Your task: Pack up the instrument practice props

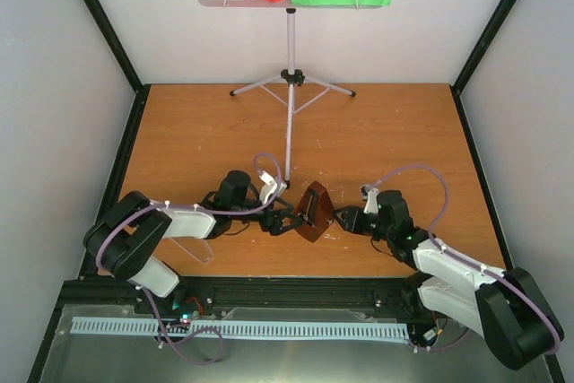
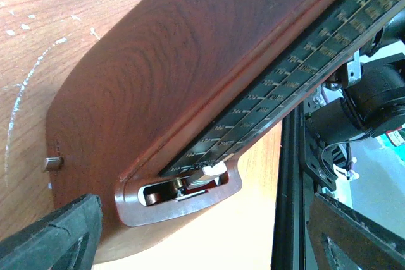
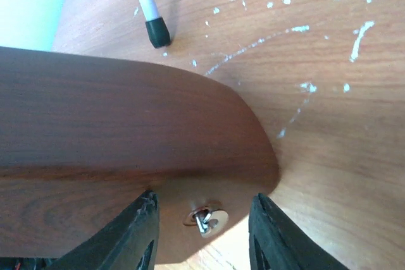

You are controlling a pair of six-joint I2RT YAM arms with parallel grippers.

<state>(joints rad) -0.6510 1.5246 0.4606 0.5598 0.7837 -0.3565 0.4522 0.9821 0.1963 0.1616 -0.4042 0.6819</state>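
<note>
1. Dark-brown pyramid metronome [image 1: 314, 211] is standing on the orange table [image 1: 206, 123].
2. Left gripper [image 1: 280, 221] is gaping; right gripper [image 1: 345, 219] is straddling, seemingly not pinching, the silver winding key [image 3: 204, 220].
3. Likely stiff, slick, delicate: flat sides are looking safest.

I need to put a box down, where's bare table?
Bare table left and right of the stand, out to the table edges. Crowded near centre, where left hand and right hand flank the metronome.
</note>
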